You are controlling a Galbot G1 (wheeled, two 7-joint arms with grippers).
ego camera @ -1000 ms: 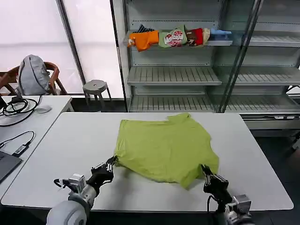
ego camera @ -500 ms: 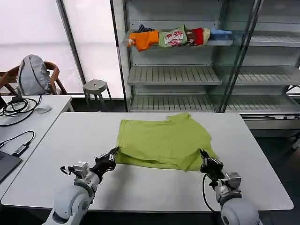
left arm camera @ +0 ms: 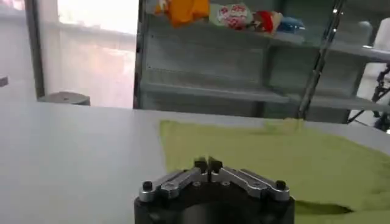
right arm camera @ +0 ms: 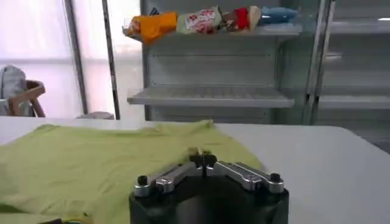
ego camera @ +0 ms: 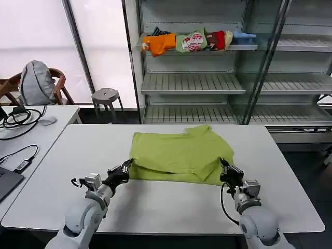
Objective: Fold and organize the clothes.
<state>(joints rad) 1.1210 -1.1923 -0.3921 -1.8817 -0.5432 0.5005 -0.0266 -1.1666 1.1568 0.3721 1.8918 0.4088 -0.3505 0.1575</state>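
Lime-green cotton T-shirt [ego camera: 179, 158] lies mid white table [ego camera: 166, 207], near side edge doubled over. Left gripper [ego camera: 124, 169] pinches a hem corner and right gripper [ego camera: 224, 167] the shoulder by the sleeve, both carried farther across the shirt than before.

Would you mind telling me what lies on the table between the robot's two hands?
In the head view, the folded near edge of the green T-shirt spans from the left hand to the right hand; nearer the robot, the table is bare.
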